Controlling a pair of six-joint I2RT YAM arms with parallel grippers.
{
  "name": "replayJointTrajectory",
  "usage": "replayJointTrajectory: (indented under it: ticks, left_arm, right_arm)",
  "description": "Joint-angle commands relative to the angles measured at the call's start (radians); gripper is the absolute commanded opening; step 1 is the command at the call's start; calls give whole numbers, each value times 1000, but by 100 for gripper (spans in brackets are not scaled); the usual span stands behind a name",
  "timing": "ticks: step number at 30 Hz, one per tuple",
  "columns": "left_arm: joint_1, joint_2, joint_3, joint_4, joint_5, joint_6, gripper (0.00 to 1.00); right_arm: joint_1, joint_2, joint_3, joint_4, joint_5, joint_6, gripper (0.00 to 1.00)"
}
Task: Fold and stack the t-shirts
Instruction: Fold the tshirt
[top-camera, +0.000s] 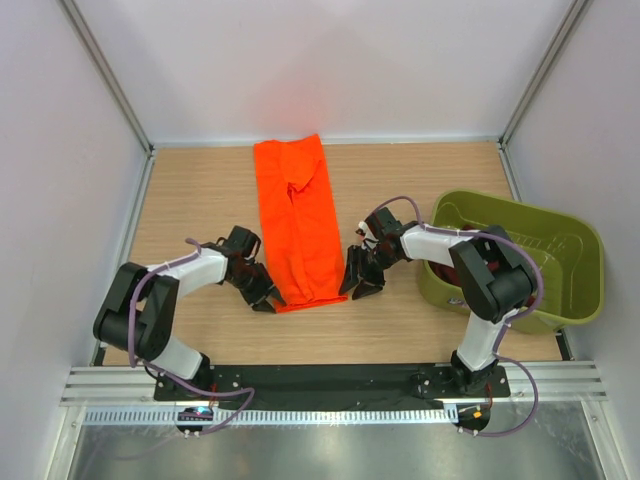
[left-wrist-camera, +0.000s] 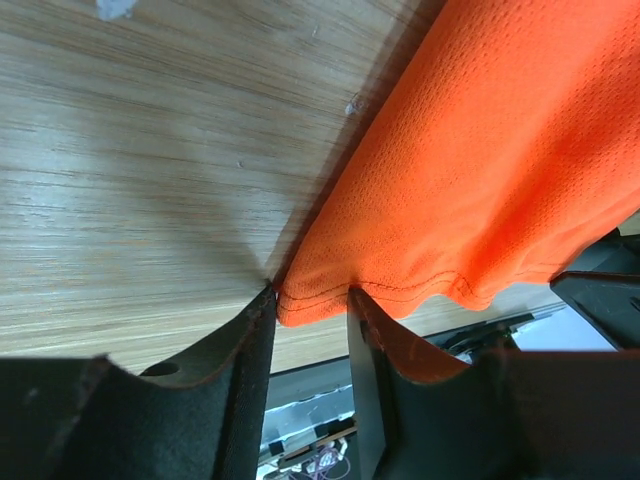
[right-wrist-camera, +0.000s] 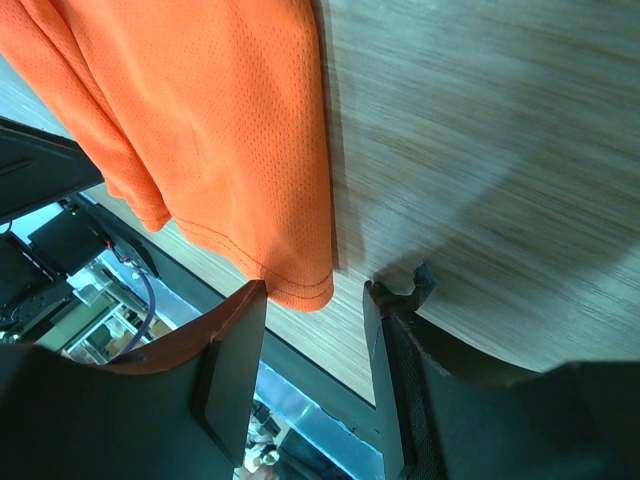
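Since the orange t-shirt (top-camera: 297, 225) lies as a long narrow strip down the middle of the worktop (top-camera: 200, 190), the step in hand looks like pinching its two near hem corners to fold it away from the bases. The left end effector (left-wrist-camera: 312, 300) stands partly open, fingers either side of the near-left corner, with nothing clamped as far as the wrist view shows. The right end effector (right-wrist-camera: 315, 295) is partly open too, the near-right corner against one finger and a gap beside the other. Both should take the hem evenly before lifting. The olive tub (top-camera: 570, 250) crowds the right arm; the dark red cloth inside, probably the maroon t-shirt (top-camera: 441, 271), is mostly hidden.
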Motion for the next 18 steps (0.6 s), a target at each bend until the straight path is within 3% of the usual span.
replayJointTrajectory:
  ticks: [1,12,18]
  left_arm:
    - [1,58,-31,19,-147,35,36]
    - [-1,37,-37,-19,-210,67,3]
    - [1,27,-46,-19,-208,79,0]
  right_arm:
    - [2,52,-19,11,100,-28,52]
    - [4,66,-31,17,99,-32,51]
    - [12,71,-36,37,103,-17,52]
